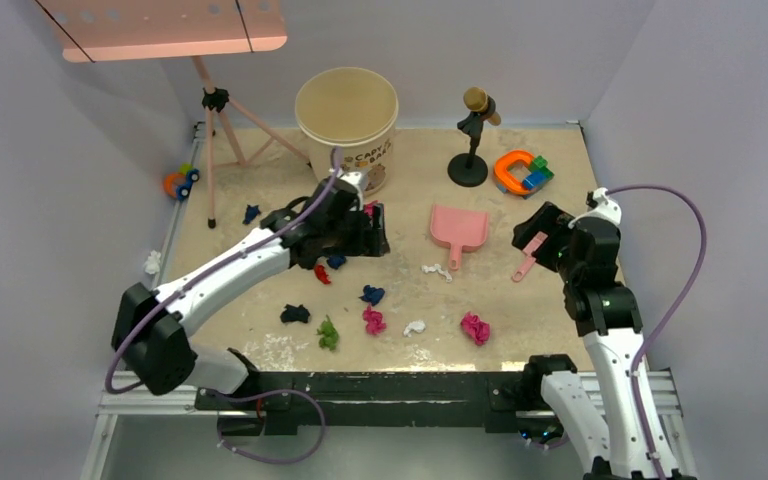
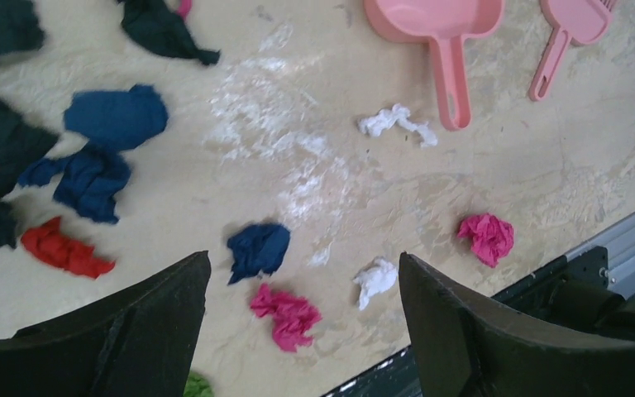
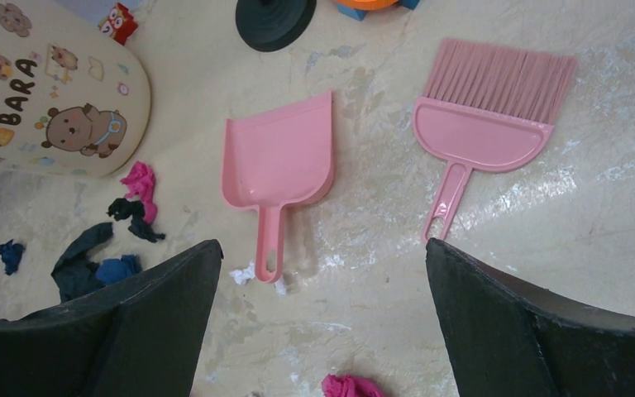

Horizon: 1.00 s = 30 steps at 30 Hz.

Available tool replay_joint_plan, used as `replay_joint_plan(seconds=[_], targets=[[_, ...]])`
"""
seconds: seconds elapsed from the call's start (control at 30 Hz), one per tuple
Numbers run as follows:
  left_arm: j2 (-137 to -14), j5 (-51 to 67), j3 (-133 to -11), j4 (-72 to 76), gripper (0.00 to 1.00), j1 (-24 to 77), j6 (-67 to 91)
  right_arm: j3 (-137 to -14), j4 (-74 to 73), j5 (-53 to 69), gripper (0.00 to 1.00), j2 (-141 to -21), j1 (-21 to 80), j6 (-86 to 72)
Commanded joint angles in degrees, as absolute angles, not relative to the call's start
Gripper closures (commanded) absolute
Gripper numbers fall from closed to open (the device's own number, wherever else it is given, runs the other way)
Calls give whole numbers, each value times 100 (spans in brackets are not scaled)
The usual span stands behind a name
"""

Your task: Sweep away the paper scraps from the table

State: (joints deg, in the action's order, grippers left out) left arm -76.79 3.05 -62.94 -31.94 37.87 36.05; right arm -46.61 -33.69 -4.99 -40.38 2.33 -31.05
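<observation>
Left arm: left pincer (image 2: pixel 303 263) is released, fingers spread wide with nothing between them. It hovers over the middle-left of the beige speckled stone-look tabletop (image 1: pixel 530 330), just in front of the cream round bucket with capybara print (image 1: pixel 380 150).

Right arm: right pincer (image 3: pixel 322 244) is released too and empty. It hangs above the right side of the tabletop, over the pink plastic hand brush (image 3: pixel 479 136). The brush lies flat, bristles toward the far edge, handle toward the arms. The pink plastic dustpan (image 3: pixel 277 157) lies flat just left of the brush, not touching it, handle toward the near edge.

The small crumpled paper scraps (image 1: pixel 295 314) are all loose, none in the dustpan.
- Under the left pincer is a cluster of black and dark blue scraps plus a red wad (image 2: pixel 66 248).
- Nearer the arms lie a dark blue wad (image 2: pixel 258 248), a green wad (image 1: pixel 328 334), a magenta wad (image 2: pixel 285 314), a small white wad (image 2: pixel 376 281) and a second magenta wad (image 2: pixel 486 238) off to the right.
- A stringy white scrap (image 2: pixel 397 124) sits just beside the end of the dustpan handle.
- A lone dark blue scrap (image 1: pixel 251 213) lies far left.
- Another white scrap (image 1: pixel 152 262) sits at the left edge; can't tell if it is on the tabletop or the frame.

At the far edge stand a black microphone-shaped figure on a round base (image 1: pixel 472 140), orange-blue-green plastic toy blocks (image 1: pixel 522 172) and a pink tripod (image 1: pixel 225 130).
</observation>
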Motion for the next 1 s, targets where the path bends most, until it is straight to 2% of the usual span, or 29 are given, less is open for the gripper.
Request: replay_joint_plan(seconds=[0.0,0.2,0.43,0.67,0.9,0.97], targets=[[-8483,-592,-7325,-2839,13,4410,3611,-4778,-3496,-639,1,-3756,239,-3054],[-9781,-952,-8528,-2802,13,4931,3216,-4799,-3684,-739,1,-3627,242,-2964],[-10705,-950,-9346,-2670,14,5212,3114,-4781,-3648,-822,1,-3607,243,-2966],[-11132,-1341,-9360,-2681,15,5761,3420,-4747,-3576,-814,2,-3710,239,-2962],[-11331,-1255,-9169,-2304,16,5844,3643,-4737,-3522,-747,2,-3781,238,-2961],[-11436,-1338,-9238,-2245,19,5845,3597,-4737,-3518,-738,2,-3801,249,-2961]])
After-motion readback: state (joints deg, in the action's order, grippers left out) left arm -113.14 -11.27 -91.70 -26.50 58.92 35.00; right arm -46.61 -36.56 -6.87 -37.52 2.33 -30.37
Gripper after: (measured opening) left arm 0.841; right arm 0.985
